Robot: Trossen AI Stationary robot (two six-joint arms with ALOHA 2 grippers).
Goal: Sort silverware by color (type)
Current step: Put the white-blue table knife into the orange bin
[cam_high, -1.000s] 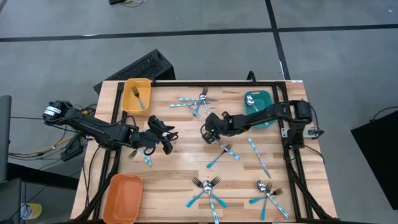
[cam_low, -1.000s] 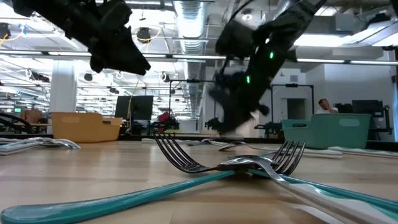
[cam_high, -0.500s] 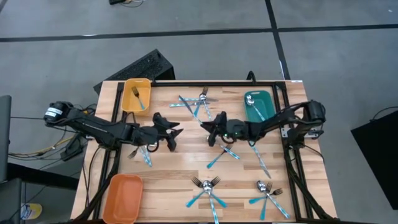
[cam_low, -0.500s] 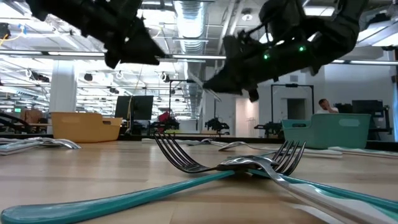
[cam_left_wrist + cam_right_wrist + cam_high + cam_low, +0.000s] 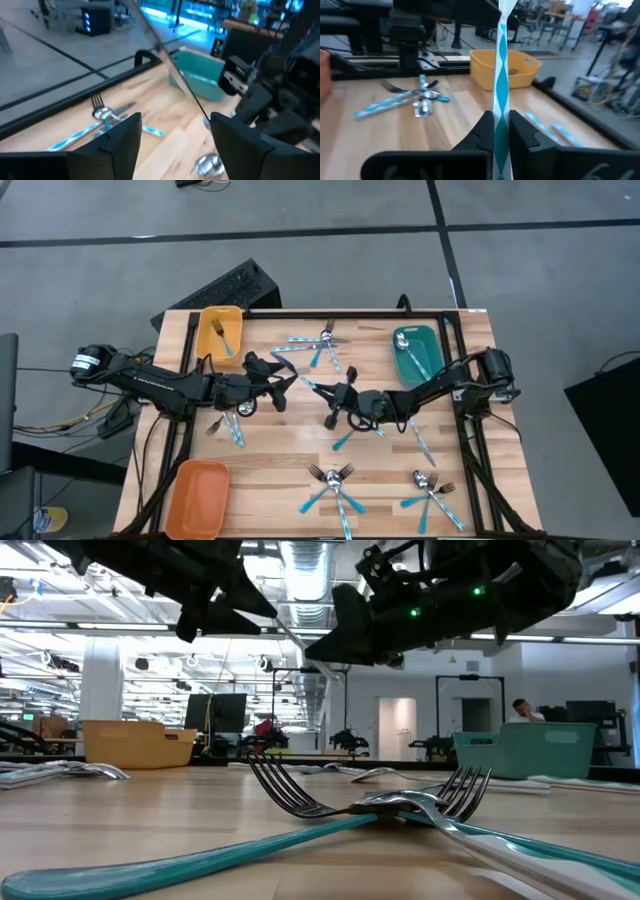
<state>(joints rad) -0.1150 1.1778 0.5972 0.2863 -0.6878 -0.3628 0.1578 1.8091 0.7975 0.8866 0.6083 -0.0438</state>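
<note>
Right hand (image 5: 335, 399) clamped on a slim light-blue-handled utensil (image 5: 500, 65); left hand (image 5: 282, 379) spread, so feed it squarely in before you let go

Bright, even overhead light; soft shadows on the table (image 5: 300, 450); wrist views blurred, perhaps by motion.

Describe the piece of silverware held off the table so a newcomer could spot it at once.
Start at the table's middle, where the right pincer hangs. It pinches a light-blue-handled knife aslant; every other piece lies flat on the wood or in a tray.
</note>
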